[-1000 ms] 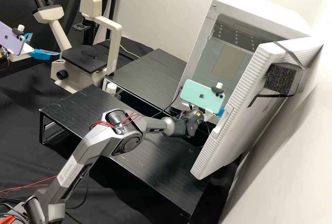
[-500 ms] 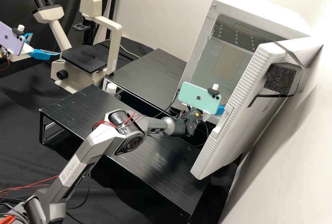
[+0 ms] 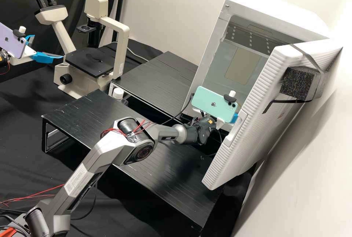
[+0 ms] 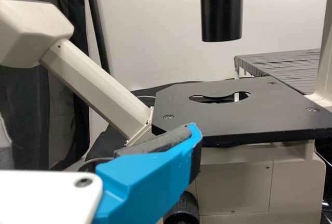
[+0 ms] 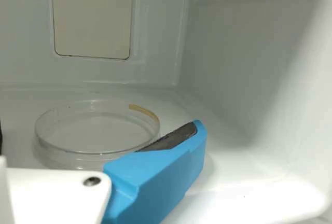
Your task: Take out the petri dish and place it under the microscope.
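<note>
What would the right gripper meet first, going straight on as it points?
Most likely the petri dish, on the cabinet floor ahead; the back wall lies beyond it. How near the dish is, I can't tell.

Black microscope stage (image 4: 218, 120), dark cylinder (image 4: 221, 9) above, tool (image 3: 48, 47) in front

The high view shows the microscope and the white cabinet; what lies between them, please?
A black slatted stand lies between the microscope and the open white cabinet in the high view.
</note>
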